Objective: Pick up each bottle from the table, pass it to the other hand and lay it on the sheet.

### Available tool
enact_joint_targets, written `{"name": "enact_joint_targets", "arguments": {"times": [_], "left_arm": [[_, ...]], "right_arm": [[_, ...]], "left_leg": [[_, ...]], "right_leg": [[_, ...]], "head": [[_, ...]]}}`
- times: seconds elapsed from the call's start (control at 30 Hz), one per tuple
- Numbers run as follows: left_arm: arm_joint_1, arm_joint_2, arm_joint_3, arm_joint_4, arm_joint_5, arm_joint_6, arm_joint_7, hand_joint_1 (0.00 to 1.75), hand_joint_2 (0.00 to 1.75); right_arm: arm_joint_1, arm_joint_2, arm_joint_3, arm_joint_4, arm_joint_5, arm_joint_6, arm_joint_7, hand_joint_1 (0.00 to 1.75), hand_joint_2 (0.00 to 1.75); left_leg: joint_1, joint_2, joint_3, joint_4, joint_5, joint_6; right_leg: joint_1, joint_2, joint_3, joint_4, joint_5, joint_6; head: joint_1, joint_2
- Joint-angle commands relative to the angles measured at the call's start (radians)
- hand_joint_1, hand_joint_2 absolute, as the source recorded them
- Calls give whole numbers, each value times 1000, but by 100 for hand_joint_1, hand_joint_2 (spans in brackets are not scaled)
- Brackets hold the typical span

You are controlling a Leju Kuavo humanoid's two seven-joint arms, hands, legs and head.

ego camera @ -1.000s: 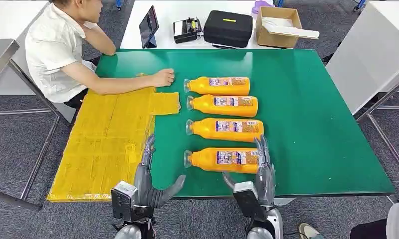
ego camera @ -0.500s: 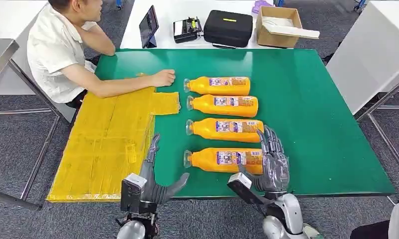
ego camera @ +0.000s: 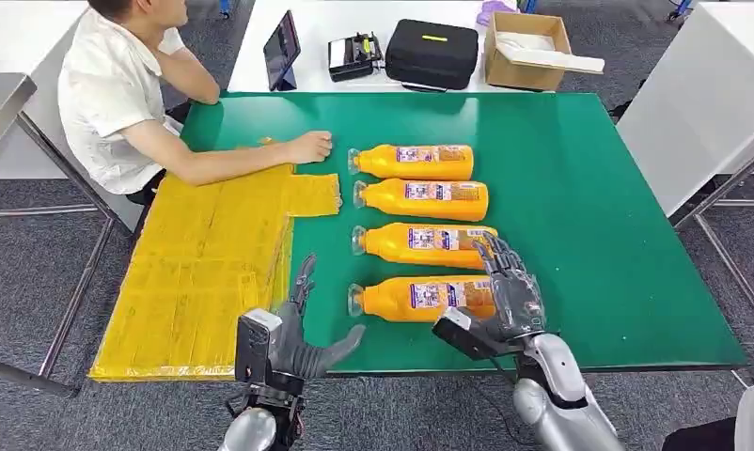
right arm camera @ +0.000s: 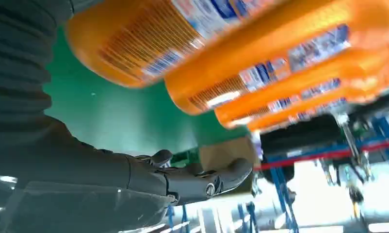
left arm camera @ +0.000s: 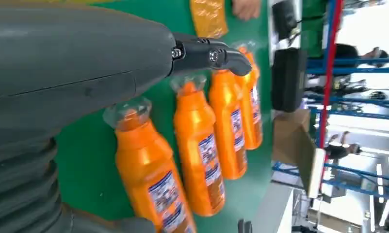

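Several orange bottles lie side by side on the green table (ego camera: 580, 188), caps pointing towards the yellow sheet (ego camera: 204, 272). The nearest bottle (ego camera: 416, 298) (left arm camera: 149, 179) (right arm camera: 149, 34) lies close to the front edge. My right hand (ego camera: 510, 291) (right arm camera: 192, 179) is at this bottle's base end, fingers spread over it and reaching towards the bottle behind it (ego camera: 420, 243); nothing is gripped. My left hand (ego camera: 298, 338) (left arm camera: 207, 53) is open at the front edge, between the sheet and the nearest bottle's cap.
A person sits at the table's far left corner, one hand (ego camera: 309, 147) resting by the sheet's far corner near the farthest bottle (ego camera: 411, 162). Behind the green table are a tablet (ego camera: 281, 49), a black case (ego camera: 431, 52) and a cardboard box (ego camera: 528, 42).
My right hand has moved forward and leaned in over the nearest bottle's base end. My left hand has shifted slightly right along the front edge. The nearest bottle has shifted slightly back; the other bottles have not moved.
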Motion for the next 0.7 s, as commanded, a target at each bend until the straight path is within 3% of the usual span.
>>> {"name": "enact_joint_targets", "arguments": {"times": [0.03, 0.7], "left_arm": [[-40, 0, -19, 74, 44, -35, 28, 0, 175], [-50, 6, -47, 93, 69, -48, 49, 0, 175]], "right_arm": [[-109, -77, 99, 139, -36, 101, 2, 0, 175], [-120, -95, 171, 158, -91, 150, -18, 0, 175]], "left_leg": [[1, 3, 4, 0, -2, 0], [1, 3, 3, 0, -2, 0]], "right_leg": [[1, 2, 3, -1, -1, -4], [2, 1, 3, -1, -1, -4]], "head": [[0, 0], [0, 0]]}}
